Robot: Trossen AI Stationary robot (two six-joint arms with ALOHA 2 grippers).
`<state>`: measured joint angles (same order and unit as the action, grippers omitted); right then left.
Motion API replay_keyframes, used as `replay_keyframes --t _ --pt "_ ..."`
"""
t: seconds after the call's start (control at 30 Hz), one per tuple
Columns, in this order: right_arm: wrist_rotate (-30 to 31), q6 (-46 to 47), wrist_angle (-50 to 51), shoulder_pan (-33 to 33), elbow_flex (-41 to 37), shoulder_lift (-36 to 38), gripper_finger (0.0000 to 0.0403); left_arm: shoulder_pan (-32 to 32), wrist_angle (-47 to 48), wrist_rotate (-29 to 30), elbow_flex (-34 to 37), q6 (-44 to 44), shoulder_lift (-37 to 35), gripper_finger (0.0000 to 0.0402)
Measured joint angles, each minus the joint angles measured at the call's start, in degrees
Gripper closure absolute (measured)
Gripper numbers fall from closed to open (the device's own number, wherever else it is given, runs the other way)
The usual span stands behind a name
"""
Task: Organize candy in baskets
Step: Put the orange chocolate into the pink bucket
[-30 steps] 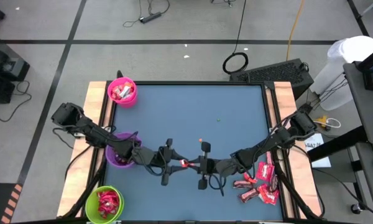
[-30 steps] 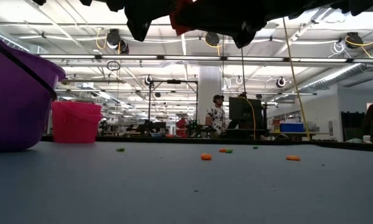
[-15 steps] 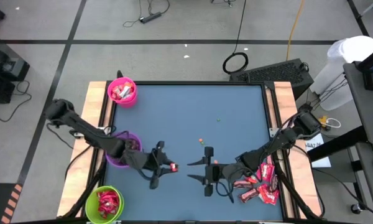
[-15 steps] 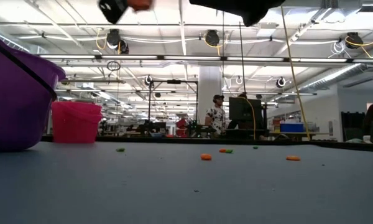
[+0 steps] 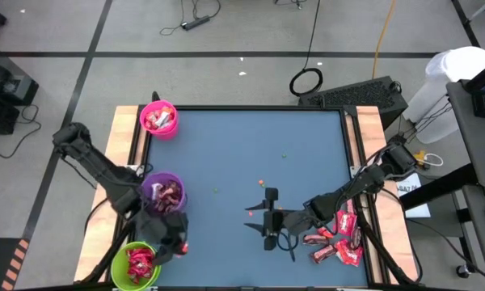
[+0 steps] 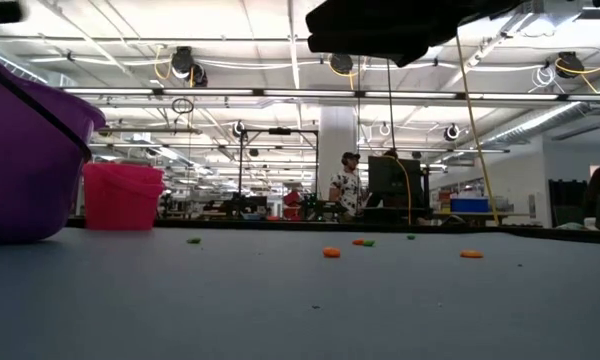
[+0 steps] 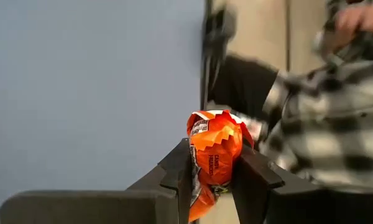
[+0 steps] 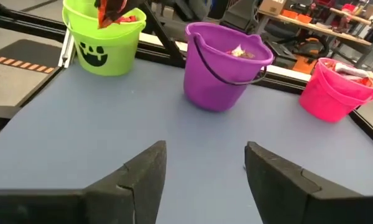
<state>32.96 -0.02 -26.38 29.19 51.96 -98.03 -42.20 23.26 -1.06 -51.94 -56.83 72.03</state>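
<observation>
A matte slate-blue table top (image 5: pixel 242 162) is framed by pale wooden side rails (image 5: pixel 125 162). Three round plastic baskets are seen: a bright pink basket (image 5: pixel 159 119), a purple basket (image 5: pixel 162 192) with a thin black handle, and a lime-green basket (image 8: pixel 104 37) printed with a black grinning face. A shiny orange-red wrapped candy (image 7: pixel 214 149) bears white lettering and a dark brown band. Red and dark brown wrapped candies (image 5: pixel 337 238) are heaped together. Tiny orange and green specks (image 6: pixel 331 252) are noted. A black-and-white plaid sleeve (image 7: pixel 323 130) is seen.

Purple tub (image 6: pixel 25 150) at left edge, pink tub (image 6: pixel 122 196) behind it. Orange and green specks (image 6: pixel 331 252) scattered on blue table (image 6: pixel 300 300). Dark arm part (image 6: pixel 380 25) overhead. Person (image 6: pixel 350 185) standing in room behind.
</observation>
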Motion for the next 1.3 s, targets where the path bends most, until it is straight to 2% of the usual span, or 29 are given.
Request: replay_keyframes --t 0.2,0.33,0.43,0.5,0.67,0.77,0.83,1.03,1.3 --pt "0.0 0.3 0.7 0.0 0.0 0.0 0.0197 -5.0 6.9 0.7 0.0 -12.0 -1.8 0.0309" --pt "0.0 0.9 1.3 0.0 0.0 0.0 0.0197 -5.6 11.2 5.2 0.0 -12.7 -7.3 0.0309" --pt "0.0 0.9 1.2 0.0 0.0 0.0 0.0197 -4.4 15.7 13.6 0.0 -8.8 -12.7 0.0309" --pt "0.0 0.9 1.3 0.0 0.0 0.0 0.0197 -2.8 20.0 21.1 0.0 -5.9 -16.3 0.0309" --pt "0.0 1.8 1.3 -0.2 0.0 0.0 0.0197 2.4 29.8 40.6 0.0 -5.3 -23.4 0.0309" --pt "0.0 2.4 1.3 -0.5 0.0 0.0 0.0197 6.7 34.0 48.5 0.0 -5.2 -26.3 0.0309" --pt "0.0 2.4 1.4 -0.6 0.0 0.0 0.0197 10.2 35.8 51.8 0.0 -3.8 -27.8 0.0309" --pt "0.0 2.4 1.5 -0.7 0.0 0.0 0.0197 24.9 37.3 52.7 0.0 4.0 -30.4 0.0309" --pt "0.0 2.6 1.9 -0.7 0.0 0.0 0.0197 46.2 37.2 45.2 -2.0 17.5 -27.3 0.0308"
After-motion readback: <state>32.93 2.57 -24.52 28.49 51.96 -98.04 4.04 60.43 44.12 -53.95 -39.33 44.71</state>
